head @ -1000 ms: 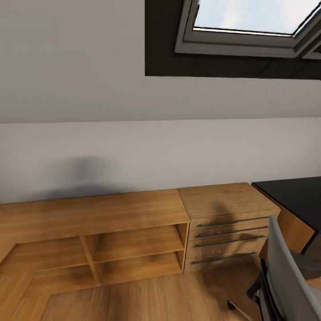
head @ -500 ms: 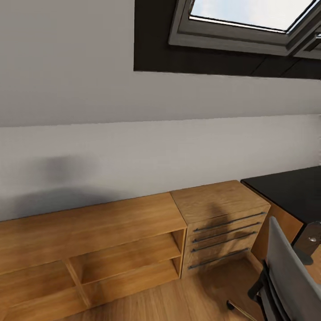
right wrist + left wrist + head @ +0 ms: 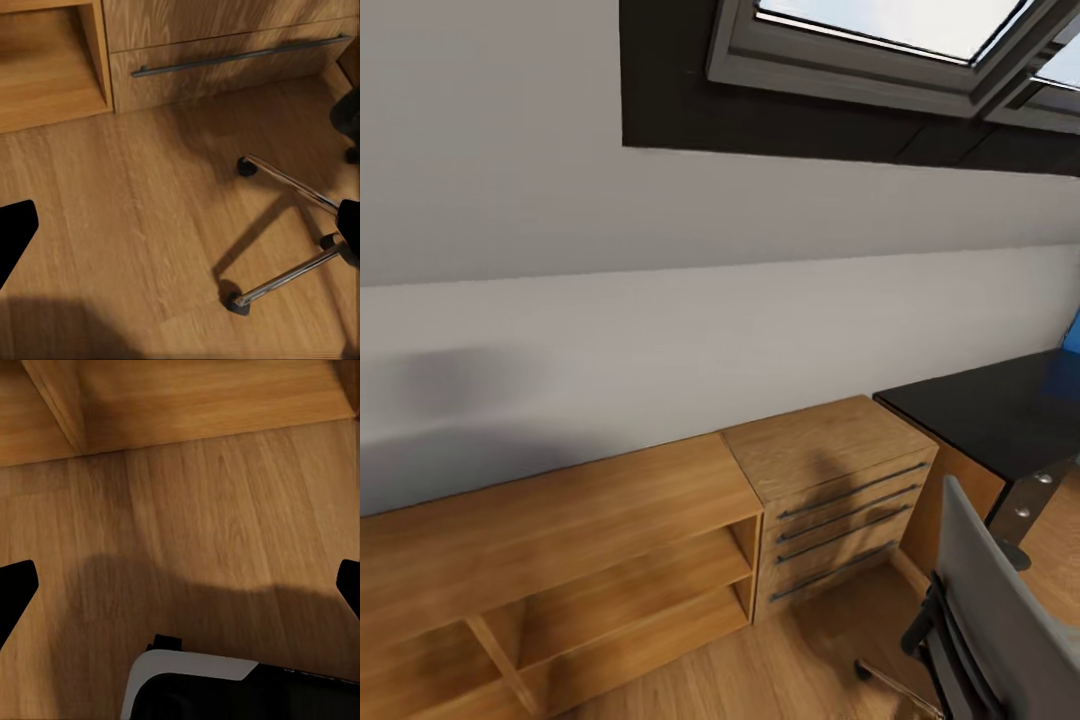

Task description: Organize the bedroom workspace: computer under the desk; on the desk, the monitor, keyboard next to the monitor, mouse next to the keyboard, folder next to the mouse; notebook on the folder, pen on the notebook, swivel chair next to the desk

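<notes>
Head view, near to far. Swivel chair (image 3: pixel 990 620) at lower right corner, cut off by frame: grey backrest seen partly, black frame bits, one chrome leg w/ caster near bottom edge; seat and armrests not visible. Wood floor (image 3: pixel 800 660) beneath.

Just behind the chair, desk (image 3: pixel 990 410): only a black-topped corner shows, rest cut off at right edge. One dark leg w/ bolts under it, wood-toned side panel beside. Tiny blue patch at far right edge above desktop (image 3: pixel 1072 335), too cropped to ID. Desktop part in view is bare, though most of it is out of frame.

Left of desk, touching or just beside it: light-wood drawer unit (image 3: pixel 830 500), four long dark handles. Left of that, low open shelf unit (image 3: pixel 560 560), same wood, cut off at left and bottom. Behind: pale wall (image 3: pixel 660 300), soft shadow at left; skylight (image 3: pixel 880 40) in dark surround at top, cropped.

Right wrist view: right gripper (image 3: pixel 180 225), black fingertips only at the frame's two edges, spread wide, nothing between. Past them floor, chrome chair legs w/ casters (image 3: pixel 285 225), bottom drawer (image 3: pixel 240 60) w/ handle, shelf bay.

Left wrist view: left gripper (image 3: pixel 180 581), tips likewise at both edges, wide apart, empty. Floor (image 3: pixel 195 532), shelf base, robot's own dark/white body part (image 3: pixel 225 690) w/ shadow.
</notes>
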{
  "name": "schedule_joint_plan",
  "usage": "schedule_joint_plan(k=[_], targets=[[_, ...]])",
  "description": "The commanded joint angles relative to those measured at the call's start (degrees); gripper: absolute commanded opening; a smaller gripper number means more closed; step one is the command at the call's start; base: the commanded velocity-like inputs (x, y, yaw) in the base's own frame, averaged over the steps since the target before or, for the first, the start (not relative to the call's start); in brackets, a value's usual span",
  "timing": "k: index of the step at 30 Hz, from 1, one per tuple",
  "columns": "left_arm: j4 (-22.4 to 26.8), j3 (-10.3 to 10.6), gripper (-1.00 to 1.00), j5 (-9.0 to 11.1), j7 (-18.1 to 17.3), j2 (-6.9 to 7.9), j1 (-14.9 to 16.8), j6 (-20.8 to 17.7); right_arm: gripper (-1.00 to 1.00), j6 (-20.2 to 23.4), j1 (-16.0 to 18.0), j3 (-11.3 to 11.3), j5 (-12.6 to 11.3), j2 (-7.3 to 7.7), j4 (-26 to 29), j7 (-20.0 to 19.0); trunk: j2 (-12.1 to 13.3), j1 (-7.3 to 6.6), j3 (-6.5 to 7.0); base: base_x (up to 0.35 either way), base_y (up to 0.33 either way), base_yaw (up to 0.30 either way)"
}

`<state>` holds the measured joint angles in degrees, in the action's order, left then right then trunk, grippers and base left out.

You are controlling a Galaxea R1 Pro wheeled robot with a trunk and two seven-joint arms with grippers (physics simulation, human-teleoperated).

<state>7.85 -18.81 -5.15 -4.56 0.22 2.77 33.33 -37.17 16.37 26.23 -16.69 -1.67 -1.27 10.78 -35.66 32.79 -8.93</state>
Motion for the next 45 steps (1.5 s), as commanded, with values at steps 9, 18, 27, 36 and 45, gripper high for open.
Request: schedule_joint_plan(k=[9,18,27,36,45], targets=[[0.0,-0.5,1.00,-0.6,-0.2,0.11,0.0,0.2,1.00,-0.2,0.1,0.5,-0.3,-0.08,-0.1,0.3,-0.1,0.02,-0.39,0.003,0.004,-0.221],[0.0,-0.5,1.00,-0.6,-0.2,0.13,0.0,0.2,1.00,-0.2,0.1,0.5,-0.3,-0.17,-0.1,0.3,-0.1,0.02,-0.31,0.000,0.000,-0.244],[0.0,-0.6,1.00,-0.6,-0.2,0.13,0.0,0.2,1.00,-0.2,0.1,0.5,-0.3,-0.11,-0.1,0.3,-0.1,0.02,0.04,0.031,0.018,-0.242],[0.0,-0.5,1.00,-0.5,-0.2,0.13,0.0,0.2,1.00,-0.2,0.1,0.5,-0.3,-0.02,-0.1,0.3,-0.1,0.02,0.43,0.151,0.113,-0.240],[0.0,-0.5,1.00,-0.6,-0.2,0.13,0.0,0.2,1.00,-0.3,0.1,0.4,-0.3,0.00,-0.1,0.3,-0.1,0.02,0.72,0.021,0.014,-0.241]])
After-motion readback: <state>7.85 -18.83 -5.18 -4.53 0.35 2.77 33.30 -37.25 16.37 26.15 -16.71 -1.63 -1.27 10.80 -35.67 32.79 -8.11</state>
